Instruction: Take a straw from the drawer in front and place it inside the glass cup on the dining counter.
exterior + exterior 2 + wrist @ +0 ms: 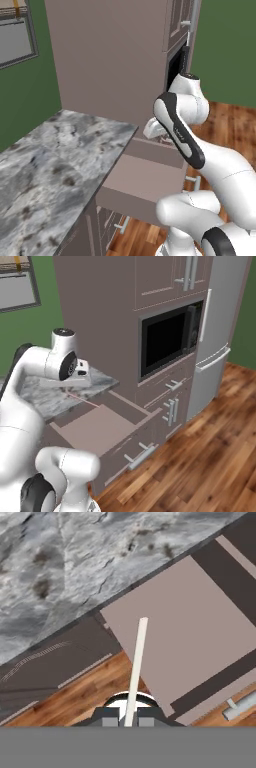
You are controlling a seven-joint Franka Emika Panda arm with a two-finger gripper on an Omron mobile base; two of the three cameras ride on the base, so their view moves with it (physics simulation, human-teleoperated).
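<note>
Hand view: the gripper (128, 718) at the bottom centre is pinched tight on the straw (136, 667), which runs as a pale stick from between the finger tips up toward mid-frame, over the bare floor of the open drawer (200, 632). We also see the drawer's silver handle (240, 707) at the lower right and marbled stone across the top.

Right base view: here the straw (80, 400) reads as a thin pink line slanting down and right from the hand at centre left, ending above the drawer (100, 428), which stands pulled out with its handle (141, 456) at the lower middle. A microwave (167, 341) sits in the cabinet wall at upper right.

Left base view: the elbow blocks the hand; the drawer (142, 180) shows at centre. The arm is folded, forearm reaching forward, hand held above the drawer.
</note>
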